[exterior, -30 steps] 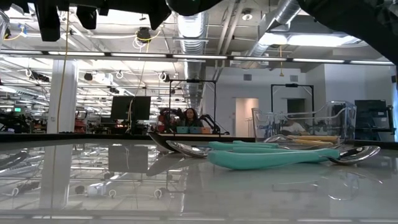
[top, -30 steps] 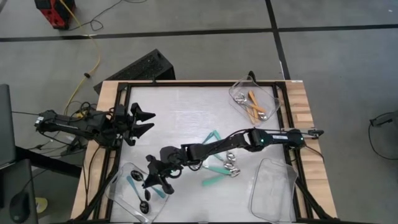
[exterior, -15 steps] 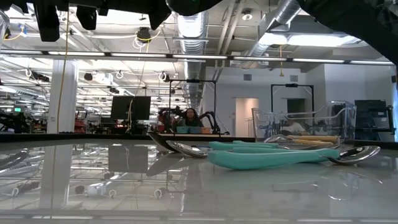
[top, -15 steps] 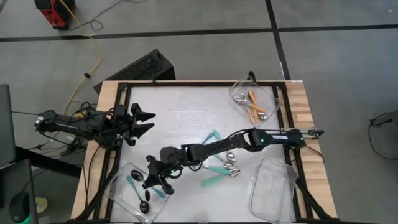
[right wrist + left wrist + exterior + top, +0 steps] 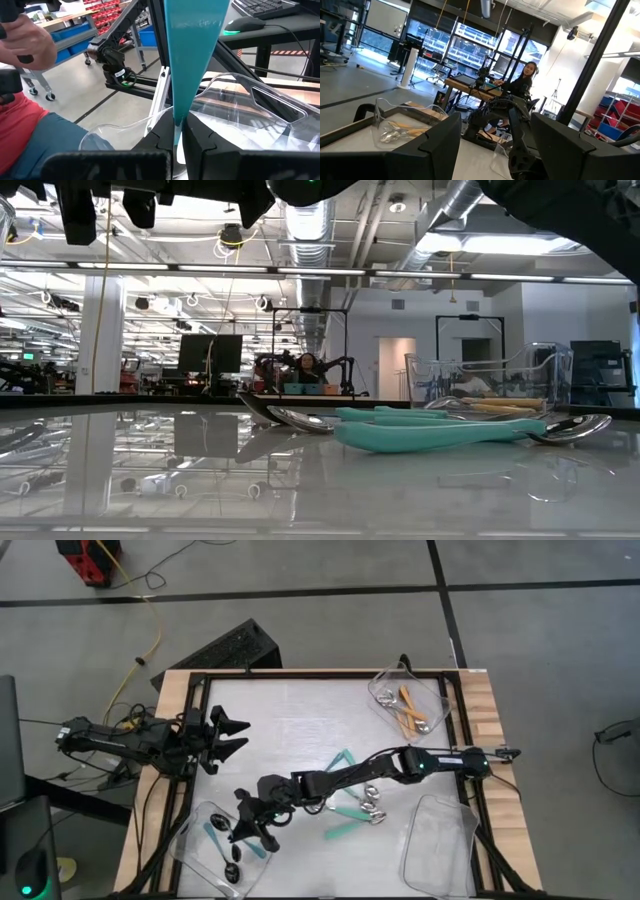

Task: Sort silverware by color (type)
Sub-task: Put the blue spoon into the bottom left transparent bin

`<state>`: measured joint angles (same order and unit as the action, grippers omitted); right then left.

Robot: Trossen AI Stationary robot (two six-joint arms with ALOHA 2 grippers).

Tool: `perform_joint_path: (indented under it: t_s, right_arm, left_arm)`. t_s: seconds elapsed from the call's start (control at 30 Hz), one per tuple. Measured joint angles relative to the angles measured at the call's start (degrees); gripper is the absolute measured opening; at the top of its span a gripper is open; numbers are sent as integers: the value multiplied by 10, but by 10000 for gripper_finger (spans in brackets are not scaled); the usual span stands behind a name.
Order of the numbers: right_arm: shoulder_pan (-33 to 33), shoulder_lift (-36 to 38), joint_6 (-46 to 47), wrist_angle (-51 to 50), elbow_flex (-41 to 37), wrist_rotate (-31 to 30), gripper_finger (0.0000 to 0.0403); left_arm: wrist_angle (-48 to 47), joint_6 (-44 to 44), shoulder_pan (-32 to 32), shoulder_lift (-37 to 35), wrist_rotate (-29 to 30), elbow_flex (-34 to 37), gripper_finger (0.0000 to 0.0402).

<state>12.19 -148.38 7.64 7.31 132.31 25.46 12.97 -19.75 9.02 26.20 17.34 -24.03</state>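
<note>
Right gripper (image 5: 252, 823) fingers pinching blue-handled spoon (image 5: 192, 55) over 7 o'clock tray (image 5: 190, 845); next releasing. Left gripper (image 5: 228, 736) idling, spread wide.

I watch the table (image 5: 300, 710) from straight overhead and level at its surface, while each wrist camera looks past its fingers, sharing the spoons (image 5: 440, 432).

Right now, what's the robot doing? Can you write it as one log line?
right gripper: shut on blue spoon, over tray | left gripper: open, waiting at table edge | teal spoons: unsorted
</note>
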Motion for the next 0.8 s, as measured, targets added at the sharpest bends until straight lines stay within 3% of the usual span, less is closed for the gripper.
perform_joint_path:
  t_s: [0.8]
  right_arm:
    - [-2,0,-1,0,0,0,38]
  left_arm:
    - [0,-11,0,0,0,0,226]
